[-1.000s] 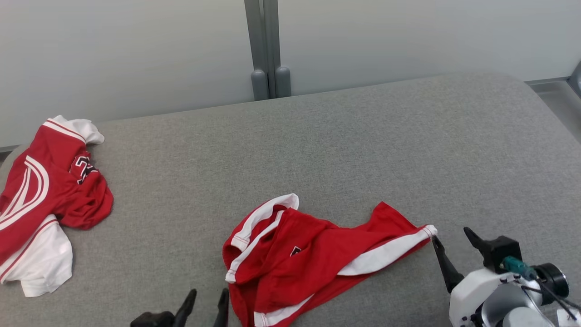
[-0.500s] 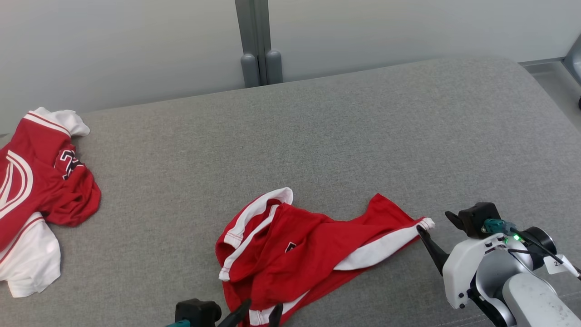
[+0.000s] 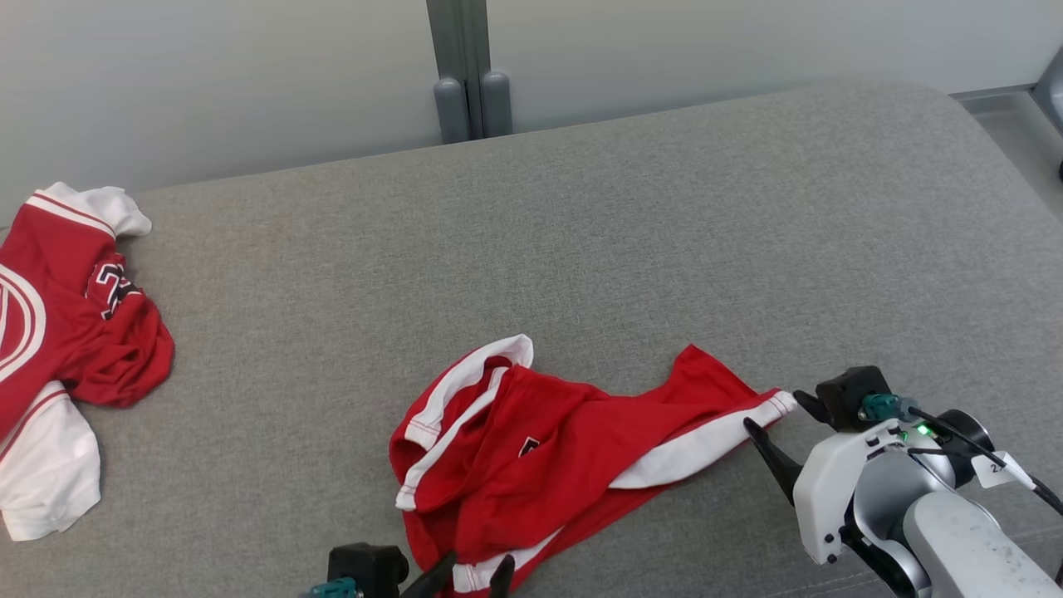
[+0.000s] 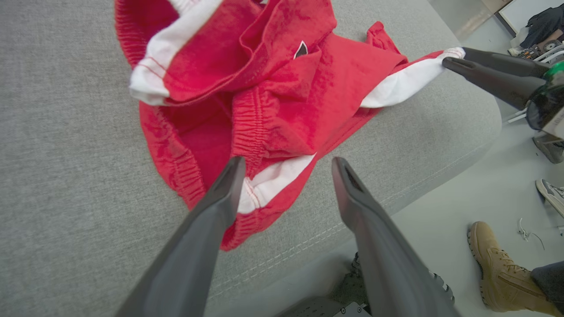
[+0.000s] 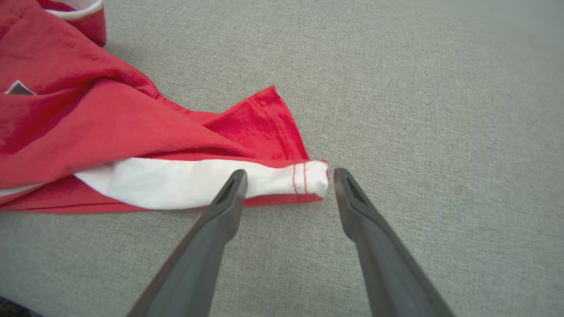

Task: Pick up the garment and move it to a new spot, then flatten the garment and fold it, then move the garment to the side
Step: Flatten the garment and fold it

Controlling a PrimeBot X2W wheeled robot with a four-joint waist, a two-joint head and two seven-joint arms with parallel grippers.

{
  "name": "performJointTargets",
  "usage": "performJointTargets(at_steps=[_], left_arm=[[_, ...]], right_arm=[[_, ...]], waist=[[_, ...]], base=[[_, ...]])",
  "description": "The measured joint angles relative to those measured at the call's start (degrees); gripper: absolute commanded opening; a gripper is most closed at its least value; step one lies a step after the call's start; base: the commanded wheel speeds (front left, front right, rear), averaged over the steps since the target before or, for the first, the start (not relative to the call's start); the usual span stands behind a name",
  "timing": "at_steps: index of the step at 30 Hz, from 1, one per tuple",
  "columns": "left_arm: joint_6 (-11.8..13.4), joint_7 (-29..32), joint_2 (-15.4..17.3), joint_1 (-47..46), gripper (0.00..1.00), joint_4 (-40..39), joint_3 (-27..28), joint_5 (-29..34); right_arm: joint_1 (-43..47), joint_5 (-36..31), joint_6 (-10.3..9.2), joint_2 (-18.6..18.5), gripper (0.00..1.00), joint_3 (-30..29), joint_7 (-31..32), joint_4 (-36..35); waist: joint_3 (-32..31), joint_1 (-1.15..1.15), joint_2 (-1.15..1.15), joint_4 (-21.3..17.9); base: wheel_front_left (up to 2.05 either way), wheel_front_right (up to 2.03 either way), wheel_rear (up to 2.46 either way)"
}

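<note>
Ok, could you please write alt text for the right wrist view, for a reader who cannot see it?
The right gripper, open, points its two dark fingers to either side of the white-striped hem corner of crumpled red shorts. The shorts lie at the view's left on a grey fabric cushion.

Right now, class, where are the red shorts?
Head view: the red shorts lie low centre on the grey cushion, right jaws at their right tip.
</note>
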Motion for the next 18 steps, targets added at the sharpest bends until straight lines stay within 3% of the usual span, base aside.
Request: performJointTargets(at_steps=[10,18], left_arm=[[0.1,-0.4,-0.1,-2.4,1.00,2.6,-0.7,-0.3],[1.7,-1.0,0.5,-2.6,1.00,4.7,-0.3,0.4]], right_arm=[[-1.8,0.2,0.00,-0.2,1.00,1.6,-0.3,2.2],[-2.0,0.8,0.00,-0.2,1.00,2.3,-1.2,3.0]], waist=[[0.9,0.00,0.00,0.4],[0.9,0.00,0.00,0.1]], base=[[0.00,0.00,0.00],[0.00,0.00,0.00]])
